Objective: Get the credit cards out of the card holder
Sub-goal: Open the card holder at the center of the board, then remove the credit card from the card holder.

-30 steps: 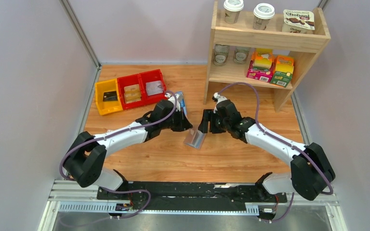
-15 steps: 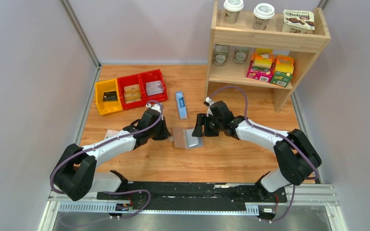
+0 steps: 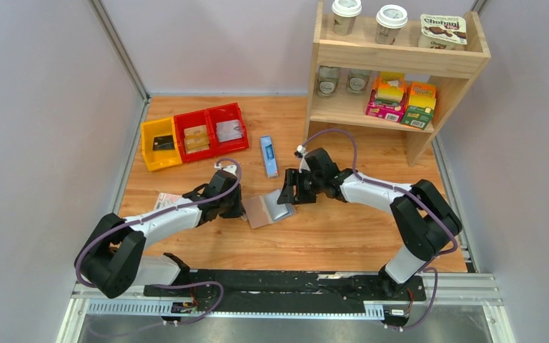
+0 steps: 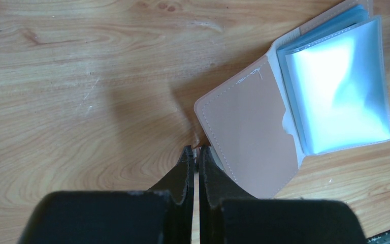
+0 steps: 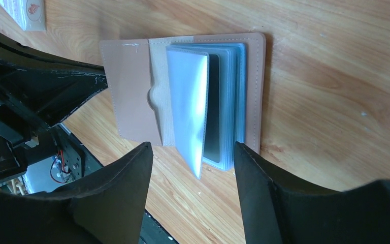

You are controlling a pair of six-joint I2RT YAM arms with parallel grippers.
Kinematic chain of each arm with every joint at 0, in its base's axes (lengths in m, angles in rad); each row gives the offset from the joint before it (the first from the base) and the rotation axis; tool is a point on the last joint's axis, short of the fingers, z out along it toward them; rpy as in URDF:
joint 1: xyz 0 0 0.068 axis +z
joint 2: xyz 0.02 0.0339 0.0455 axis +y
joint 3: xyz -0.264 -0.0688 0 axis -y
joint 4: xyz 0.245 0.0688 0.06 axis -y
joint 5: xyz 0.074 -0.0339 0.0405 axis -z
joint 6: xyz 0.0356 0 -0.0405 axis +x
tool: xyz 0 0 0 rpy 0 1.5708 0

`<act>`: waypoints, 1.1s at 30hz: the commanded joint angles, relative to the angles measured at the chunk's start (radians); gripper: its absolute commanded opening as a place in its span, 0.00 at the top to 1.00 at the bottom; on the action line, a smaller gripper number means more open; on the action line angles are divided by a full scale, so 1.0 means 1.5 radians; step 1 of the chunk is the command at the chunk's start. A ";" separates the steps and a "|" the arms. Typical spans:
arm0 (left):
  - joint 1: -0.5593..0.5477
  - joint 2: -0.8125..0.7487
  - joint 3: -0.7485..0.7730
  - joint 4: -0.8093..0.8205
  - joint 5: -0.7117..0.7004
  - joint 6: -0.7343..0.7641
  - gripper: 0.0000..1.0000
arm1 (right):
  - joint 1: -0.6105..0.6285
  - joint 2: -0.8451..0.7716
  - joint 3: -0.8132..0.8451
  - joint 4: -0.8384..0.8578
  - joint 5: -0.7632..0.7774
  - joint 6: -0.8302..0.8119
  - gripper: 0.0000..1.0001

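Hovering over card holder [image 5: 132,96], right gripper [image 5: 190,152] spread | left gripper [image 4: 195,152] closed at left flap | pinch only the credit card [image 5: 212,127] (dark, sleeved)

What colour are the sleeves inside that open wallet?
Pale translucent blue sleeves, clearest in the right wrist view.

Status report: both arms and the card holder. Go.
Left fingers shut at card holder edge. Right fingers open above it. Holder lies open, dark card in sleeve. Nothing blocking.
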 commanded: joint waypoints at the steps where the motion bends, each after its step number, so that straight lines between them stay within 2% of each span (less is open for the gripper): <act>1: 0.000 0.006 -0.003 -0.005 -0.003 0.022 1.00 | 0.011 0.014 0.039 0.031 -0.031 0.006 0.38; 17: 0.000 -0.024 -0.005 0.004 -0.011 0.019 0.99 | 0.055 0.062 0.102 0.029 -0.078 0.004 0.41; 18: 0.000 -0.042 -0.008 0.005 -0.016 0.016 0.97 | 0.062 0.065 0.110 0.028 -0.082 0.001 0.41; 21: 0.000 -0.088 -0.016 0.005 -0.033 0.012 0.76 | 0.080 0.077 0.136 0.021 -0.090 -0.008 0.41; 25: 0.000 -0.164 -0.030 -0.015 -0.062 0.005 0.62 | 0.101 0.117 0.169 0.009 -0.107 -0.019 0.41; 29: 0.000 -0.250 -0.041 -0.046 -0.083 -0.011 0.56 | 0.119 0.162 0.191 0.015 -0.119 -0.019 0.40; 33: 0.000 -0.324 -0.045 -0.077 -0.098 -0.020 0.55 | 0.132 0.200 0.208 0.018 -0.129 -0.020 0.38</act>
